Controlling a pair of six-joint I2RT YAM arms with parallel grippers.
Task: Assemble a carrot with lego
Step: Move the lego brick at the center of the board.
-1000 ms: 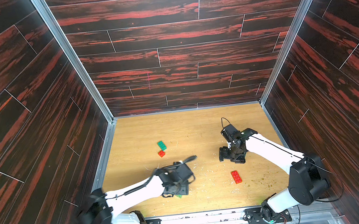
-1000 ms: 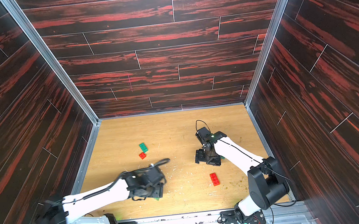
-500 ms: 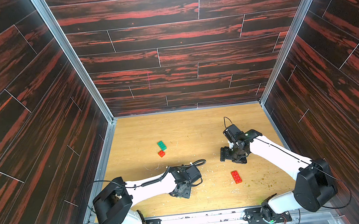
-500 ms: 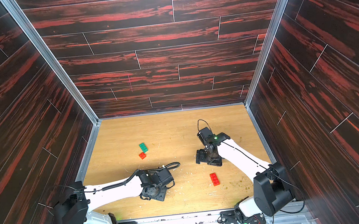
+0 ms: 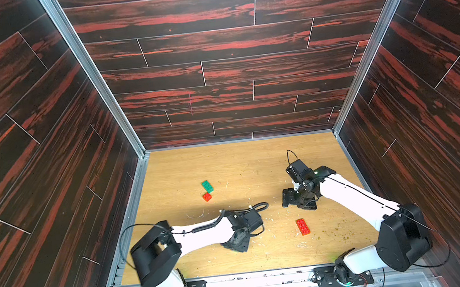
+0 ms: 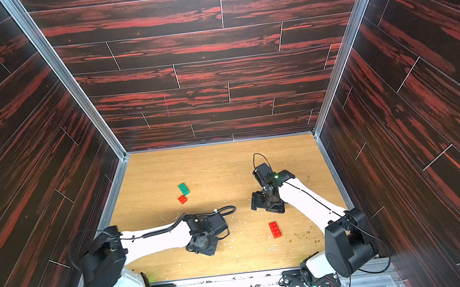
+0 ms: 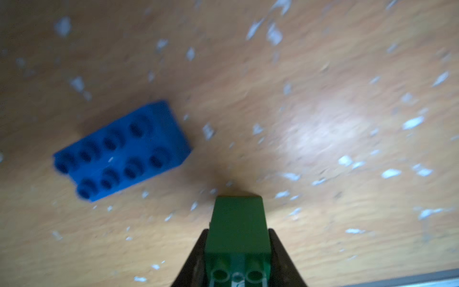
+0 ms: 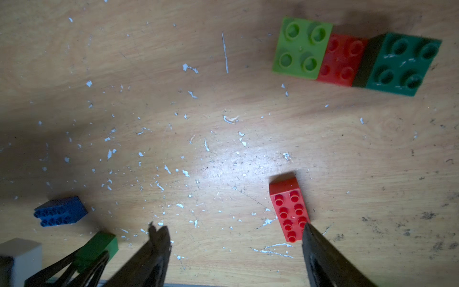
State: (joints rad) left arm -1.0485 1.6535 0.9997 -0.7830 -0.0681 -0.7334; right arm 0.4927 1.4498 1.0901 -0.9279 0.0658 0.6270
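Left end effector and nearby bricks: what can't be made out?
- Left end effector, shut on the dark green brick: hidden under the left arm in both top views.
- Blue brick: blurred in the left wrist view, unseen in top views.
- That green brick's near end: cut off by the left wrist view's edge.

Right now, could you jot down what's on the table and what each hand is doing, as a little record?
left hand: shut on a dark green brick
right hand: open, empty
blue brick: loose, studs up, near left hand
long red brick: loose, next to right hand
lime-red-green row: touching side by side
teal brick, small red brick: close together, away from both hands
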